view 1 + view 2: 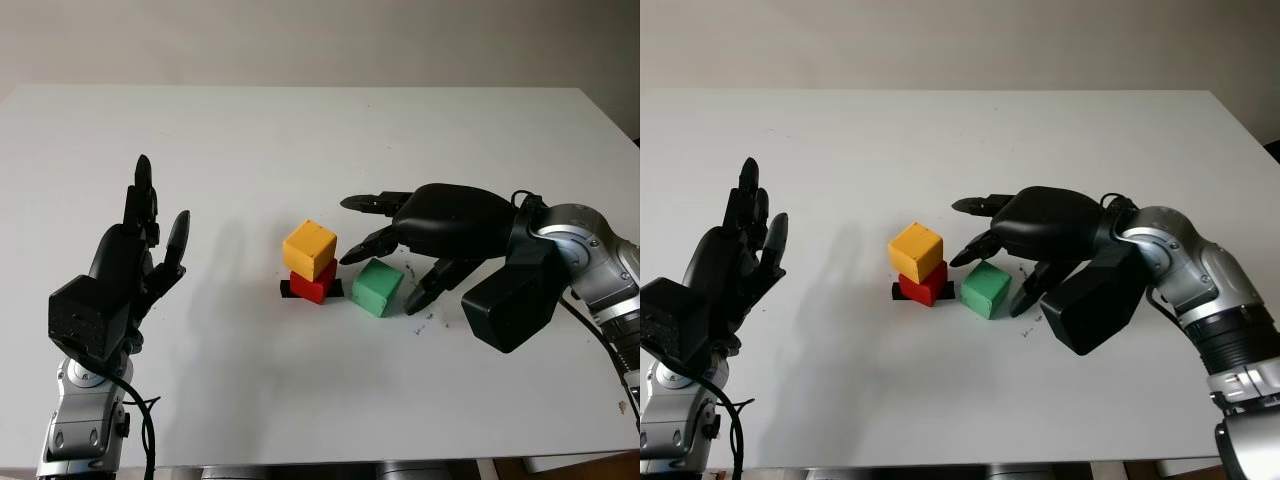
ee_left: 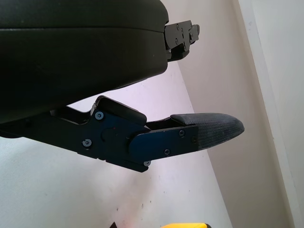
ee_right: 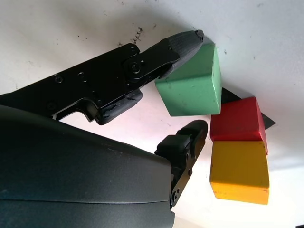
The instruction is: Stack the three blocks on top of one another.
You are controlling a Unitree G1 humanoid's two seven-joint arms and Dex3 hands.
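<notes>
**A:** Fingers first. What are they doing around the green block (image 1: pixel 377 287)?

**B:** In the head camera's view the right hand (image 1: pixel 420 235) arches over it with its fingers curled down on both sides. One fingertip (image 1: pixel 352 256) sits at the block's stack-side edge and another comes down on the far side. The block is on the table (image 1: pixel 300 130), just beside the stack. I judge this a grasp closing, not yet a firm hold.

**A:** And the stack?

**B:** The yellow block (image 1: pixel 309 249) sits on the red block (image 1: pixel 313 283), turned a little off square. The red one rests on a small black marker (image 1: pixel 287 291). The left hand (image 1: pixel 135 265) is raised well to the side, open, holding nothing.

**A:** Left wrist view?

**B:** That hand's shell and one straight finger over bare table, with a sliver of the yellow block at the edge.

**A:** Right wrist view?

**B:** One finger pad (image 3: pixel 183 45) stands beside the green block. A second finger (image 3: pixel 187 140) stands between it and the stack, near its face. I cannot tell whether it touches.

**A:** How to do this well?

**B:** Squeeze on opposite faces rather than a corner, so the block doesn't twist. Lift straight up, clear of the stack, before moving across. Set it down level on the yellow block, because that rotated top leaves little margin.
</notes>
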